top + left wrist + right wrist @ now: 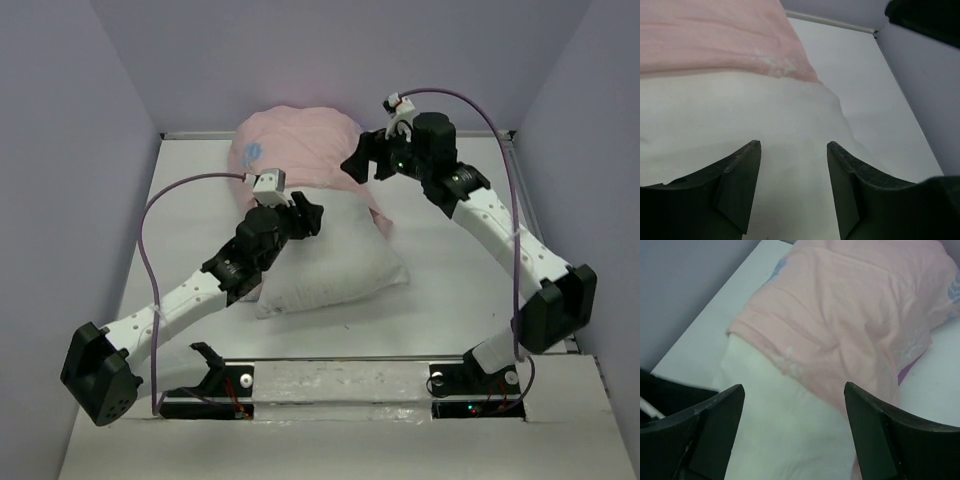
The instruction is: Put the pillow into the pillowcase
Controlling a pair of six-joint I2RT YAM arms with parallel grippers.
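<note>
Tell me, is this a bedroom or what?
Probably a robot lab booth: plain lilac walls box in a white table, and two black-and-white robot arms reach over a plump white pillow.

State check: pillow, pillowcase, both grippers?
pillow: far end inside the pillowcase, near part bare.
pillowcase: partway over the pillow, mostly smooth at its opening.
left gripper: jaws open, over the bare pillow.
right gripper: jaws open, over the pillowcase edge.
</note>
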